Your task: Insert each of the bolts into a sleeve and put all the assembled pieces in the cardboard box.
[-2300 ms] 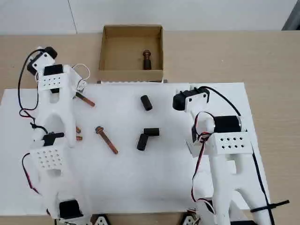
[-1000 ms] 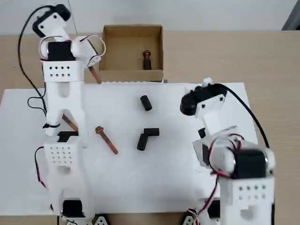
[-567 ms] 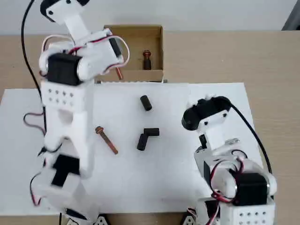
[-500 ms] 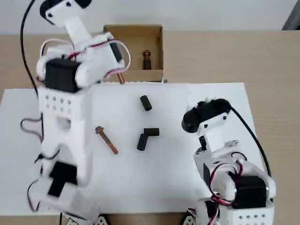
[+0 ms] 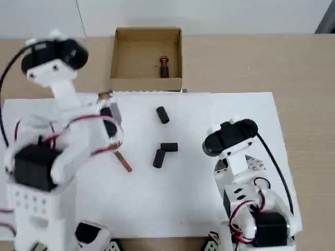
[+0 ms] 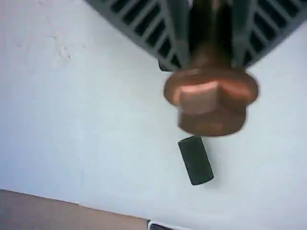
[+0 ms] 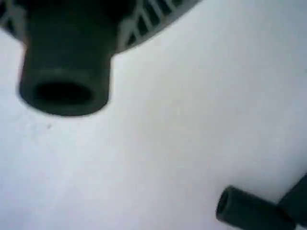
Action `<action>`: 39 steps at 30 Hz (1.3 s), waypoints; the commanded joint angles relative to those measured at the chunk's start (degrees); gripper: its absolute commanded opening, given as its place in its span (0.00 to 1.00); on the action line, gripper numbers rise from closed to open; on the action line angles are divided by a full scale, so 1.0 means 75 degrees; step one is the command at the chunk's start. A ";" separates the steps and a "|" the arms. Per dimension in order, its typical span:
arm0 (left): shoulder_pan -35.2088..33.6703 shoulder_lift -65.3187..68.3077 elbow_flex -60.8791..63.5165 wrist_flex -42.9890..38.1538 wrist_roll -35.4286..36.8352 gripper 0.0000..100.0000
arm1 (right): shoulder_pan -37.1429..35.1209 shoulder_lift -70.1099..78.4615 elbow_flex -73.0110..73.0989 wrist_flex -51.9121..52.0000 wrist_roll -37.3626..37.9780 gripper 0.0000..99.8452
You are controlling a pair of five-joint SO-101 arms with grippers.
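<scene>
At the left of the high view, the left arm [image 5: 57,151] has swung back from the front wall of the cardboard box [image 5: 146,83], where it was half a second ago, and now leans over the upper left of the white sheet [image 5: 172,204]. The left gripper [image 6: 211,28] is clamped on a copper bolt [image 6: 211,103], whose hex head sticks out clear of the jaws. The lone sleeve [image 6: 195,159] lies on the sheet just beyond it.

A loose bolt [image 5: 124,163] pokes out from under the arm, left of centre. At centre, a level sleeve [image 5: 169,147] touches a slanted sleeve [image 5: 158,158]. At top centre, one assembled piece [image 5: 164,66] lies in the box, which sits on the wooden surface [image 5: 235,63].

At the lower right, the right arm [image 5: 235,137] has drawn back toward the bottom edge. The right gripper [image 7: 72,19] is closed around a black held sleeve [image 7: 64,79], with the open bore facing out.

We judge that the bolt was not dropped in the box bare. With a bolt in one gripper and a sleeve in the other, we think mating them comes next.
</scene>
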 commanded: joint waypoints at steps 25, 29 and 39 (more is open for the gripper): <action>0.0223 -0.8147 0.9453 -0.5111 -0.0246 0.01 | -0.4472 -0.2467 0.4525 -0.5128 -0.1184 0.00; 0.0692 -0.8990 1.0086 -0.5228 -0.0293 0.01 | -0.5011 -0.2467 0.4829 -0.5585 -0.1172 0.00; 0.0867 -0.8897 1.0485 -0.6154 0.0422 0.01 | -0.5574 -0.2467 0.5228 -0.5703 -0.1149 0.00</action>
